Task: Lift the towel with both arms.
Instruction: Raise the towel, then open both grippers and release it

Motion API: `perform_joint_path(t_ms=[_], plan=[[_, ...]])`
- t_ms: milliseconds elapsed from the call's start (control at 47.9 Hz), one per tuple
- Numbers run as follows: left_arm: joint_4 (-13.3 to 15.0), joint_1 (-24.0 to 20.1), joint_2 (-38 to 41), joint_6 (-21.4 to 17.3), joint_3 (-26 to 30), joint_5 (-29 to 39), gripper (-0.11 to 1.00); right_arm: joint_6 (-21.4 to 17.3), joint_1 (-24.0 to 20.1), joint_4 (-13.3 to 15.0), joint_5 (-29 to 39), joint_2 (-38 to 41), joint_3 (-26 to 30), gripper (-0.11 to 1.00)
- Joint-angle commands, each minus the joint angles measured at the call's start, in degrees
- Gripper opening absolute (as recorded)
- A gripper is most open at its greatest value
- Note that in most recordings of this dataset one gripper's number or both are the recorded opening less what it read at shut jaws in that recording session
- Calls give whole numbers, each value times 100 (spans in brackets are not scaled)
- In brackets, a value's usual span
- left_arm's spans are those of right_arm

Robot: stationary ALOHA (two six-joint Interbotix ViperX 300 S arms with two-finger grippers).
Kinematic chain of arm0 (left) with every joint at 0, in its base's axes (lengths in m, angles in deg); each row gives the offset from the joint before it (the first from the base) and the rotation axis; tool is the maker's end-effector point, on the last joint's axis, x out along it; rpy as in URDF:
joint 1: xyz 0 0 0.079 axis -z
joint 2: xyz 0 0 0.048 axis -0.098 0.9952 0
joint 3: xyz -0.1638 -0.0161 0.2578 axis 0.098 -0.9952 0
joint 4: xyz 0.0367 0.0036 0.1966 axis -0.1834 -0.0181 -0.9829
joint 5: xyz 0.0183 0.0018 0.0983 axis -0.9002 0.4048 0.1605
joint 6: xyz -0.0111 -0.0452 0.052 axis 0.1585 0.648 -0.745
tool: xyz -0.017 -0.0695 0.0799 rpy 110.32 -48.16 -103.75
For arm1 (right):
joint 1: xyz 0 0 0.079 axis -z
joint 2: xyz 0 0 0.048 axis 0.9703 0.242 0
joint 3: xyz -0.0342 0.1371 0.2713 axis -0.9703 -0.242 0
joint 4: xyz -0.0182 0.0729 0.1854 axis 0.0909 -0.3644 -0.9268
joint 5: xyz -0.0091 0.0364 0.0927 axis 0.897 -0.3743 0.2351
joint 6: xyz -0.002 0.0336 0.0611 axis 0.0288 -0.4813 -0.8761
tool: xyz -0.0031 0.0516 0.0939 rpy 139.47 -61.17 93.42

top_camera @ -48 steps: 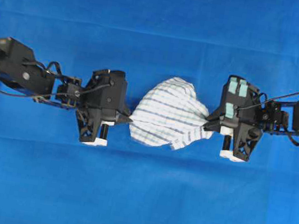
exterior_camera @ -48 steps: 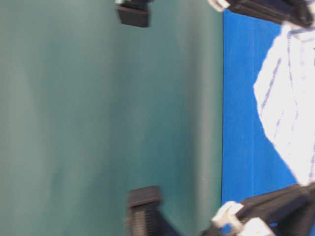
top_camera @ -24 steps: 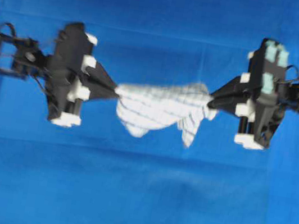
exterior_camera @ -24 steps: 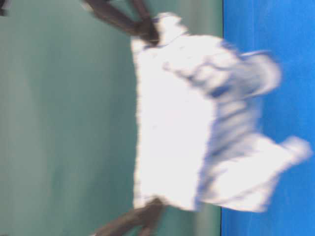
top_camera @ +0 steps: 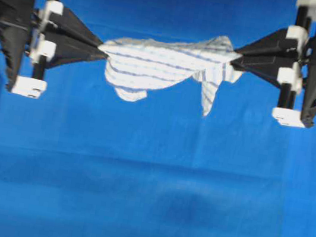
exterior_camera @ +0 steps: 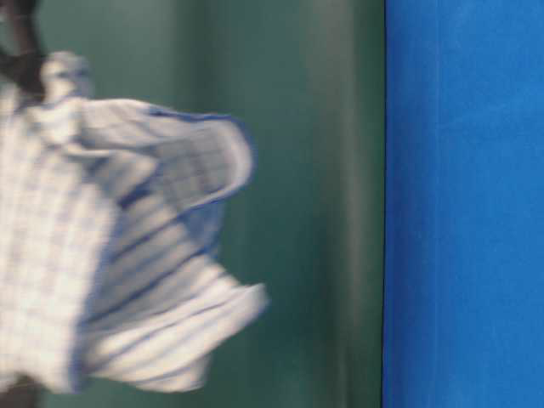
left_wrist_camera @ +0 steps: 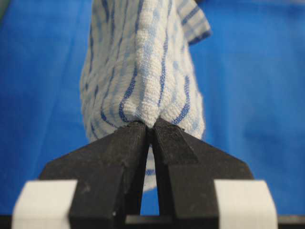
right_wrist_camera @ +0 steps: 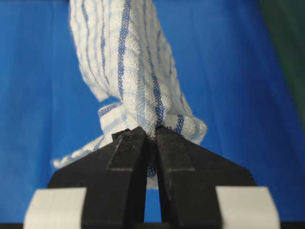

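A bright blue cloth (top_camera: 145,200) covers the whole table in the overhead view. Above it hangs a white towel with blue stripes (top_camera: 160,65), stretched between the two arms. The left gripper (top_camera: 104,54) pinches the towel's left end, and the right gripper (top_camera: 233,58) pinches its right end. Two loose corners of the towel droop down in the middle.

In the table-level view, which is turned on its side, the towel (exterior_camera: 119,246) looks blurry in front of a dark green wall (exterior_camera: 314,204). It is well apart from the blue cloth (exterior_camera: 463,204).

In the left wrist view, the left gripper's (left_wrist_camera: 151,126) black fingers (left_wrist_camera: 119,157) are pressed together on a fold of the towel (left_wrist_camera: 143,71).

In the right wrist view, the right gripper (right_wrist_camera: 151,132) also squeezes a bunched bit of the towel (right_wrist_camera: 128,71) with its black fingers (right_wrist_camera: 178,162), above the blue cloth (right_wrist_camera: 228,71).
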State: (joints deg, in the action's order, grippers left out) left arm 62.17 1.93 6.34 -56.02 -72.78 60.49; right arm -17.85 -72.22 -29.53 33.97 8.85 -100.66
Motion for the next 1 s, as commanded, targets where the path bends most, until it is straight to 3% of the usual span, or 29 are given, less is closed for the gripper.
perform_joint_path(t_ms=[0, 209, 376, 689, 773, 835, 981], plan=[[-26, -26, -114, 0, 422, 229, 2, 9, 18, 79, 141, -88, 422, 5], [-35, -70, -123, -185, 958, 650, 2, 26, 18, 114, 422, -88, 888, 5], [-35, -79, -44, -431, 993, 642, 2, 53, 9, 114, 501, -53, 896, 6], [-35, -88, 114, -422, 1055, 571, 4, 149, 18, 123, 571, -18, 914, 6], [-35, -88, 97, -396, 1037, 483, 18, 141, 18, 123, 580, -18, 914, 6], [-35, -88, 70, -396, 1028, 404, 37, 132, 18, 114, 571, -18, 914, 8], [-35, -97, 9, -396, 993, 360, 79, 105, 114, 132, 571, -9, 879, 51]])
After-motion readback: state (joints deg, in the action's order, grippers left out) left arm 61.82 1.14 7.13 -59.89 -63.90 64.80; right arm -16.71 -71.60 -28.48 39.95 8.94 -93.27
